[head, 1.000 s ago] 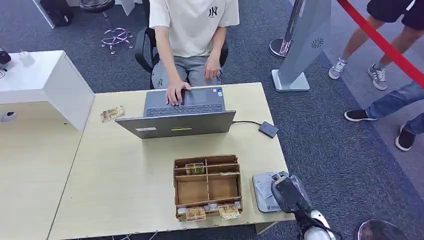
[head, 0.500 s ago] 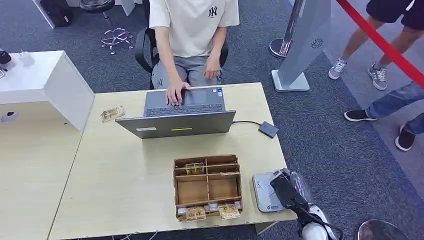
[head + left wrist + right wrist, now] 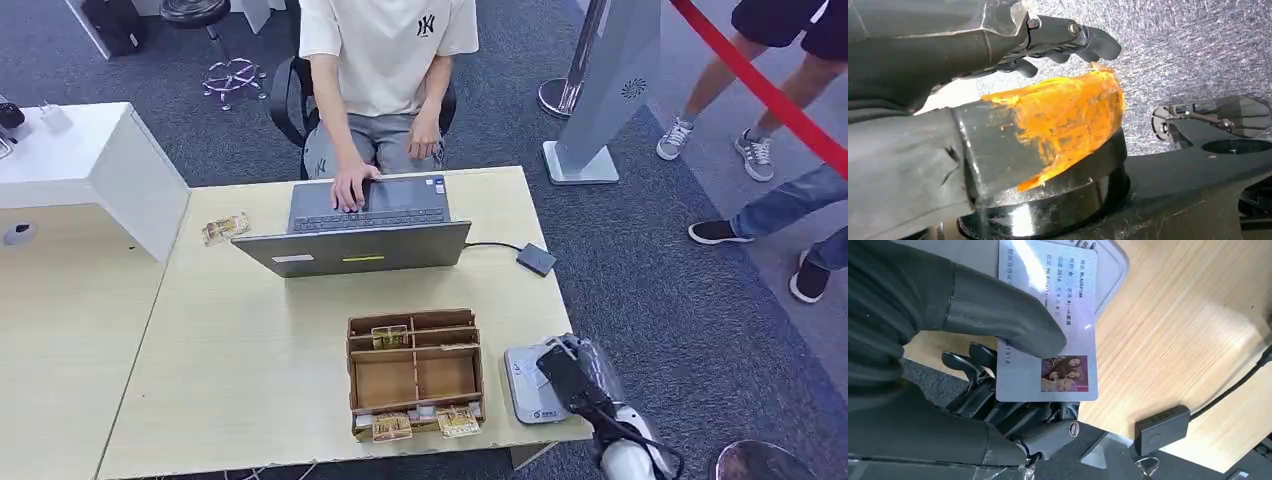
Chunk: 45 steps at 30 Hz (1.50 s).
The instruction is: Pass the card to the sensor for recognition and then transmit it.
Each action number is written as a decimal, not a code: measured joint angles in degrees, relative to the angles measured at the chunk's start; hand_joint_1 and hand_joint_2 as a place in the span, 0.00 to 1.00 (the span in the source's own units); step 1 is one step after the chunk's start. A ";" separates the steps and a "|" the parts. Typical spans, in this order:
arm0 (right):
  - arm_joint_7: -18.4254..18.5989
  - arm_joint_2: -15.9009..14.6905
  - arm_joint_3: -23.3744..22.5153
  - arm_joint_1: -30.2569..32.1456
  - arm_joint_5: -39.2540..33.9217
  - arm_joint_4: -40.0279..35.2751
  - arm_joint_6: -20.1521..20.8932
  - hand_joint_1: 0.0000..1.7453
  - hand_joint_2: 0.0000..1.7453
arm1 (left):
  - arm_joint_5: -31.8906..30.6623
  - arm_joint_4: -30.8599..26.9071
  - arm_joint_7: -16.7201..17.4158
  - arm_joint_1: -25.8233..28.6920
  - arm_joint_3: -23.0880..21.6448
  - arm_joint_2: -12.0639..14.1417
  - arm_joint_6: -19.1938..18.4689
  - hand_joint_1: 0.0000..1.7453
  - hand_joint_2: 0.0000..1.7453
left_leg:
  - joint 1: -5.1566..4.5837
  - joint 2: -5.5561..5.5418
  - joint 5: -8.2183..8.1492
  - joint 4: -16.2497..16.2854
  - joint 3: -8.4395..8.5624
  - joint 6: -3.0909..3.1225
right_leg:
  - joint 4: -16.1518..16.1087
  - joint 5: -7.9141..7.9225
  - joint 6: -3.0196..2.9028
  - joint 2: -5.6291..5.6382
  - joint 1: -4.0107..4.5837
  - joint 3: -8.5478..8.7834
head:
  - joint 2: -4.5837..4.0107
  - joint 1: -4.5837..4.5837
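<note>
Plainly, the main risk was the pale, photo-printed plastic card (image 3: 1048, 320) slipping, since the right hand (image 3: 570, 375) appeared to hold it only by a pinch, the thick grey thumb (image 3: 1003, 315) pressing on its printed face and the darker fingers (image 3: 973, 365) lying under its edge. If that pinch loosened over the flat grey sensor pad (image 3: 525, 385), the card could have skated off the pad and over the near desk edge, because the pad sat at the right front corner of the light wooden desk (image 3: 250, 360). A tilted or half-overlapping card might also have failed to read. A careless lift could also have clipped the brown wooden compartment box (image 3: 415, 372) at nine o'clock of the pad.

The right hand was clamped on the card, holding it just over the sensor pad; whether card and pad touched could not be told. From the box, the pad and card lay at three o'clock, and the grey laptop (image 3: 360, 230), where a person (image 3: 385, 60) typed, lay at twelve o'clock.

The left hand (image 3: 1048, 42) showed in its wrist view above grey carpet, fingers loosely curled; whether it held anything could not be told.
</note>
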 joint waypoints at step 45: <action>-11.08 4.81 -0.52 3.29 -12.74 -17.85 -5.55 1.00 1.00 | 0.72 0.09 -0.31 0.07 0.02 -0.13 0.39 0.00 0.00 | 0.00 0.00 -0.03 -0.01 0.12 0.00 | -0.01 -0.01 0.02 0.01 0.00 0.12 | 0.02 0.00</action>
